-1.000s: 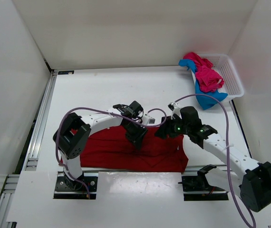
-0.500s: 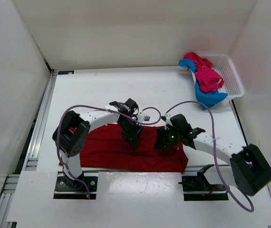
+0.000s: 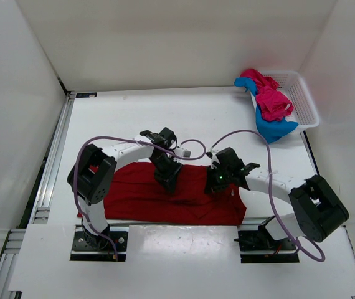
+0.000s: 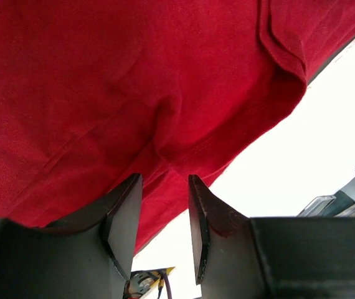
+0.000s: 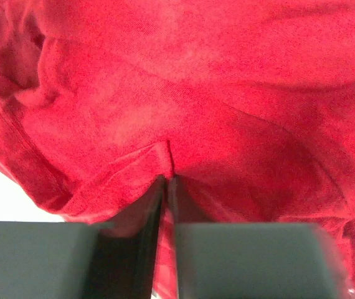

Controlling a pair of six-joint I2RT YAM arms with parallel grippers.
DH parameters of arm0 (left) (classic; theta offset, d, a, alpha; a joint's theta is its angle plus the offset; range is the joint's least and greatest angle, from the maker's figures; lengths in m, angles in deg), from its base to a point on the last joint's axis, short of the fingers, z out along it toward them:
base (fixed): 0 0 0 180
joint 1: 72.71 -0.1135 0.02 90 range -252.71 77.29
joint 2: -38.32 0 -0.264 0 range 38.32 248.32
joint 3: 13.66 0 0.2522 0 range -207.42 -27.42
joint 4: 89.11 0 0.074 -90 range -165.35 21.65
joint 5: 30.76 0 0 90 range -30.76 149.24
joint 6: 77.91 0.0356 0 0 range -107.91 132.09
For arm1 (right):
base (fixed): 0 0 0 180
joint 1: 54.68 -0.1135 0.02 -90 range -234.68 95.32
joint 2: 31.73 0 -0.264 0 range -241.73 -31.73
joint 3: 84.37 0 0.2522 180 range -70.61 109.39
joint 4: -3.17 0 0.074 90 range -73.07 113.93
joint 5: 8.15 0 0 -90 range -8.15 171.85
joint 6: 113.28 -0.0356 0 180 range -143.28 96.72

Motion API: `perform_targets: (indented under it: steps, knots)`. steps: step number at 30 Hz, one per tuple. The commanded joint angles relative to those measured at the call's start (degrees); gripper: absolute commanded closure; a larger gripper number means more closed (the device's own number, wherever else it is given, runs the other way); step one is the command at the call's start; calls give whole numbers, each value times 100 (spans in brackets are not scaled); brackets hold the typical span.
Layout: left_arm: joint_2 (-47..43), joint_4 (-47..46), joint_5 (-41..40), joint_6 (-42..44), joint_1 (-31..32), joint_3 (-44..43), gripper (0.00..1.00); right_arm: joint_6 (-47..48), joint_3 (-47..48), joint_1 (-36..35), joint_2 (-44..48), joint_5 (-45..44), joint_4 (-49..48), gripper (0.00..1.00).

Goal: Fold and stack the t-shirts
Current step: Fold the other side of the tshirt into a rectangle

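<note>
A dark red t-shirt [image 3: 140,196] lies spread near the table's front edge. My left gripper [image 3: 168,176] stands over the shirt's upper middle; in the left wrist view [image 4: 164,180] its jaws are apart, their tips at a bunched hem of red cloth [image 4: 165,149], with white table showing in the gap. My right gripper [image 3: 218,180] is down on the shirt's right part; in the right wrist view [image 5: 167,182] it is shut on a small pinched ridge of the red fabric [image 5: 159,156]. A pink t-shirt [image 3: 268,96] and a blue t-shirt [image 3: 271,129] hang crumpled over the basket's left side.
The white mesh basket [image 3: 303,94] sits in the back right corner. White walls enclose the table on three sides. An aluminium rail [image 3: 52,165] runs along the left edge. Purple cables [image 3: 258,134] loop above both arms.
The right gripper has moved down onto the red shirt and shut on a pinch of it. The left gripper has shifted slightly left, its jaws still apart.
</note>
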Motion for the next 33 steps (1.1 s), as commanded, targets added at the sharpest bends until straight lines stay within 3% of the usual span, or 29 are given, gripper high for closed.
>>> perform_targets:
  steps: [1,11,13,18,20,21,23,27,33]
  knots:
    - [-74,27,-69,10,-3,-129,53,41,173,-31,23,164,-40,100]
    - [-73,27,-297,10,-108,-76,52,155,41,-303,1515,-151,970,100]
    - [-73,27,-367,10,-108,-23,52,155,-266,-383,1710,-151,1040,96]
    - [-73,79,-482,10,-108,-23,52,155,-802,-497,2062,-2,1199,75]
    - [-126,79,-535,10,-108,-23,52,94,-855,-558,2132,85,1199,50]
    - [-126,132,-604,10,-108,-23,52,94,-803,-559,2133,-88,1286,48]
    - [-126,132,-605,10,-108,-23,52,94,-672,-559,2185,-195,1409,48]
    - [-126,185,-719,10,-108,-76,52,33,-566,-559,2475,-213,1672,62]
    - [-240,185,-772,10,-108,-24,52,-90,-258,-559,3204,7,1980,68]
